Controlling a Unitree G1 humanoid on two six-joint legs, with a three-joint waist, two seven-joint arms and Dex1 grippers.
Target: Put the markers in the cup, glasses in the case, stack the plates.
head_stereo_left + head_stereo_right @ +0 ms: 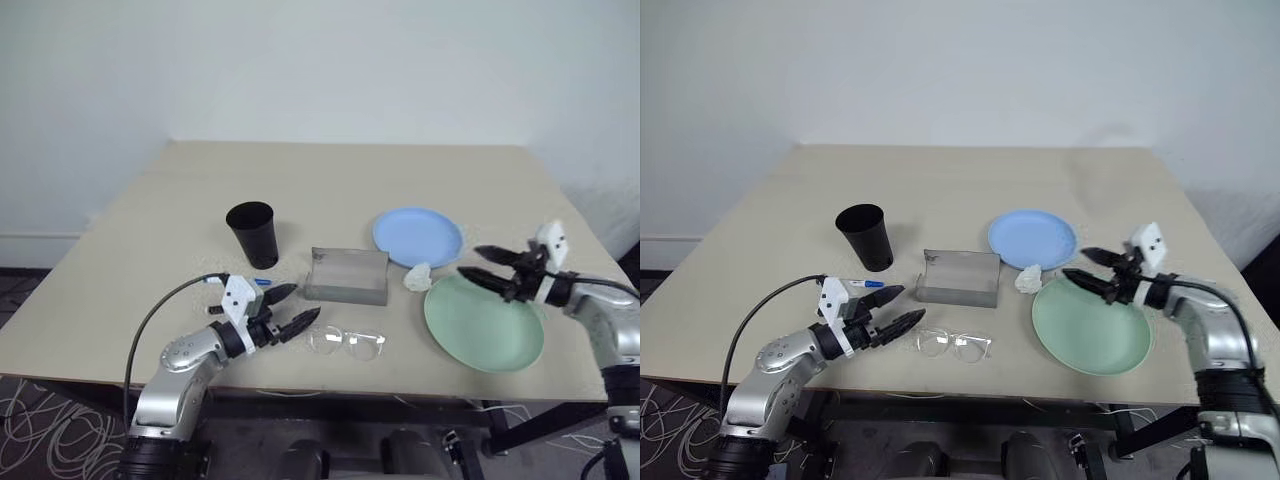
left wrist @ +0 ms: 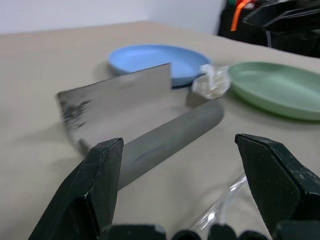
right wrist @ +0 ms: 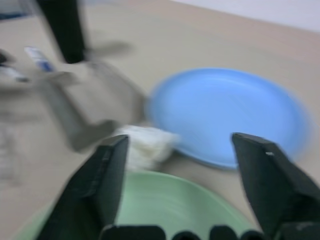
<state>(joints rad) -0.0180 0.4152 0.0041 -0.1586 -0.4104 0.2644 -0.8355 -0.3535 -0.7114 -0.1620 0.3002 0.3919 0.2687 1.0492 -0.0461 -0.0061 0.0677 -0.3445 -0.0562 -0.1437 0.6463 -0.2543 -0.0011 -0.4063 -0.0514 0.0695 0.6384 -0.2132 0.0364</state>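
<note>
The table (image 1: 150,260) is holding some things close together. The black cup (image 1: 253,233) is standing upright toward the left, and just in front of it a marker (image 1: 866,284) is lying flat, its blue cap peeking out beside the left gripper (image 1: 292,312). That gripper is hovering low over the tabletop with its two fingers spread wide and nothing between them, pointing toward the grey case; the glasses (image 1: 346,342) are lying unfolded near the front edge, lenses up.

Just behind the glasses the grey case (image 1: 347,276) is sitting open, its lid standing up at the far side. To its right the blue plate (image 1: 417,236) is lying flat, and the green plate (image 1: 484,322) is lying nearer the front, beside it rather than on it. A small white lump of tissue (image 1: 418,277) is sitting between the two plates, close to the case's corner.

The right gripper (image 1: 484,268) is hanging over the far rim of the green plate, fingers parted and empty, pointing toward the tissue.
</note>
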